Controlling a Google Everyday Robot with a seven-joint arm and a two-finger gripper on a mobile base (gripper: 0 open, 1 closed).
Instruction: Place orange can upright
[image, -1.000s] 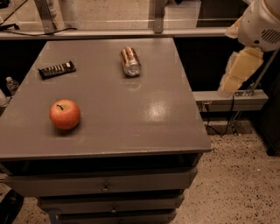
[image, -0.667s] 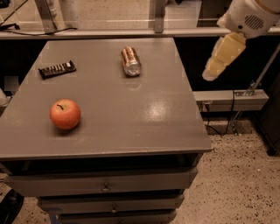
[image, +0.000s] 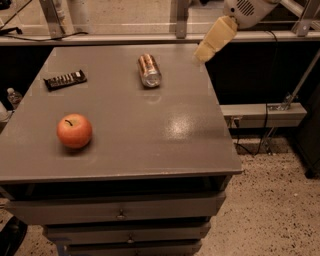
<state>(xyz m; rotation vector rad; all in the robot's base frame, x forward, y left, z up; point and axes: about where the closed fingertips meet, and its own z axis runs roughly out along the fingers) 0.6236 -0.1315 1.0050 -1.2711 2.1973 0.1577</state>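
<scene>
Now | can (image: 149, 70) on its side, far-middle of desk (image: 150, 145) | long axis front to back, silver end toward camera | tool (image: 206, 49) above desk's far right corner; can near, view-left of it and lower | tool spread or pressed together: cannot tell

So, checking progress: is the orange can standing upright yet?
No, the orange can lies on its side on the table, while the gripper hangs apart from it over the table's far right corner.
</scene>
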